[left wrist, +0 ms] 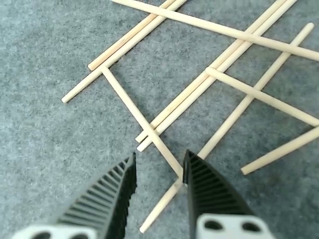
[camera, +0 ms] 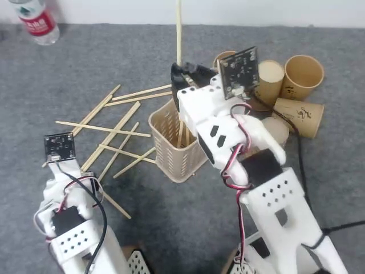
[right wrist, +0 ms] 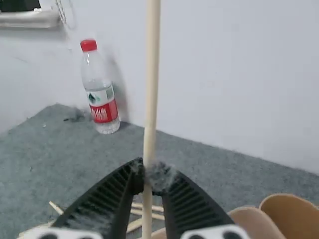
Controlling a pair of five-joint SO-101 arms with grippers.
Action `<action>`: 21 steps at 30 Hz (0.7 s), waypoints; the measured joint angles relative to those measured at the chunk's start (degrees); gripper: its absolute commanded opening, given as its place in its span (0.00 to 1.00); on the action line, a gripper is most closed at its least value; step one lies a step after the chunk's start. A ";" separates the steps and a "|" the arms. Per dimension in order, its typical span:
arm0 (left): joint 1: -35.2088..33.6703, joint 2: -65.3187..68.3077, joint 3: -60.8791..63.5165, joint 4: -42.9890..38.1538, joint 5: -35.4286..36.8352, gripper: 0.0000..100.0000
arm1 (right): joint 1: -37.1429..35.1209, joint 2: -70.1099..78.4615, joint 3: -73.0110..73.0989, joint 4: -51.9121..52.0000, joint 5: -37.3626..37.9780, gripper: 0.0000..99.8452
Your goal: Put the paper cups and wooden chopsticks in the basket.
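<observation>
Grey, carpet-like fabric covers the tabletop [camera: 171, 228]. Towards its near left corner the left claw [left wrist: 159, 158] is held released, its jaws apart just above a tangle of loose wooden chopsticks [camera: 114, 134]. These are pale, slender and straight, and several lie crossed over one another. A slip is judged likely here: if one stick is pinched where another crosses it, the neighbour could be dragged along or flicked aside. At the middle of the tabletop stands the beige slatted basket [camera: 157, 123], with what look like a few sticks already inside. Above it the right claw [right wrist: 148, 174] is clenched on a single chopstick [right wrist: 151, 74], which is held upright over the basket's far rim. Since the stick is long and the basket looks light, a release off line could let it lean over the rim and fall out, or tip the basket. Near the far right edge the tan paper cups [camera: 299, 77] are clustered, one on its side. A plastic bottle [camera: 37, 20] stands at the far left corner.
</observation>
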 measured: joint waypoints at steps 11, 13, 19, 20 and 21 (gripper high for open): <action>0.00 0.00 0.00 0.00 0.00 0.15 | -0.18 -10.37 1.23 10.11 7.30 0.20; 0.00 0.00 0.00 0.00 0.00 0.15 | 1.23 -14.33 0.00 14.77 10.46 0.20; 0.00 0.00 0.00 0.00 0.00 0.15 | 12.48 -21.19 -7.56 30.51 18.11 0.18; 0.00 0.00 0.00 0.00 0.00 0.15 | 15.38 -21.27 -7.91 32.35 18.90 0.17; 0.00 0.00 0.00 0.00 0.00 0.15 | 18.81 -20.66 -8.00 33.67 19.52 0.16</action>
